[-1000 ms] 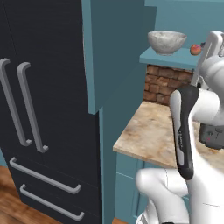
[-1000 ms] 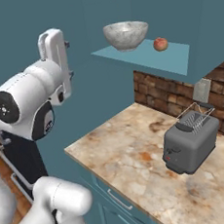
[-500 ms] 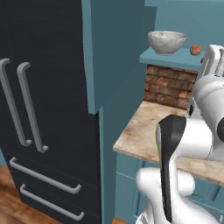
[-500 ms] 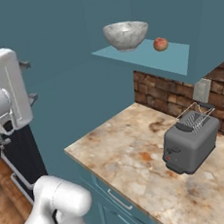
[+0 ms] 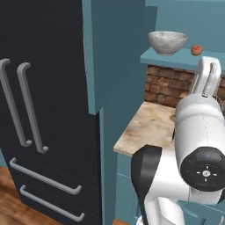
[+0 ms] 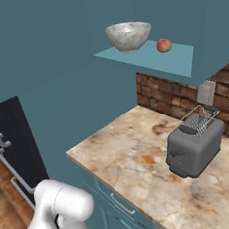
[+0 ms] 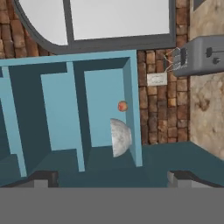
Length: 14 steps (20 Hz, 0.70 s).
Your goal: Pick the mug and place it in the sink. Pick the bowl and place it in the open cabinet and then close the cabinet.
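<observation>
Left base view: black fridge (image 5: 39,88) on the left, then the open cabinet (image 5: 115,52) with its door swung out, the stone counter (image 6: 157,167) below. The bowl (image 6: 128,35) already sits on the cabinet shelf beside a small red fruit (image 6: 164,44) — placing looks done, closing the door is left; mug step can't be judged here. Gripper (image 7: 111,177) spread wide, holding nothing — aimed at the cabinet from a distance.
</observation>
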### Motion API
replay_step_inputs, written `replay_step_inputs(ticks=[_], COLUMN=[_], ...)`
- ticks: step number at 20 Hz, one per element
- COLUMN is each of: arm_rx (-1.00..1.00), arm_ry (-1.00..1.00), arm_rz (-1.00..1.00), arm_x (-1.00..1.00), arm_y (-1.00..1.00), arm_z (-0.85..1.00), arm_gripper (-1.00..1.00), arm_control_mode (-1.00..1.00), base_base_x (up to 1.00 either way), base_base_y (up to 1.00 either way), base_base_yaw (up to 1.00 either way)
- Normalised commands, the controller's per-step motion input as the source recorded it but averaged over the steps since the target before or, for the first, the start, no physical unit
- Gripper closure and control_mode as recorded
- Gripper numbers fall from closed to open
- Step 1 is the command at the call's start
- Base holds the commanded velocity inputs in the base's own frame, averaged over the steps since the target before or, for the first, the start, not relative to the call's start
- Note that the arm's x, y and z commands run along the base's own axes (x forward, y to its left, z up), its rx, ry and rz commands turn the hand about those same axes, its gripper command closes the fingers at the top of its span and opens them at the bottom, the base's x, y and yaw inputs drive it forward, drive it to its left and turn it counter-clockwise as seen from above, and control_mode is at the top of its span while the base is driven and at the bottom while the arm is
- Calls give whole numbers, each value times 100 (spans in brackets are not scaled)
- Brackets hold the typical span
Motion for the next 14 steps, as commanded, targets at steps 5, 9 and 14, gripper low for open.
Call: replay_step_inputs(ticks=[5,9,14], arm_rx=[0,0,0], arm_ry=[0,0,-6], arm_rz=[0,0,0], arm_x=[-25,-1,0], arm_y=[86,83,77], arm_z=[-2,-11,-24], arm_gripper=[-100,-100,-100], arm_control_mode=[-100,-100,-100], base_base_x=[0,0,0], base_base_y=[0,0,0], base_base_yaw=[0,0,0])
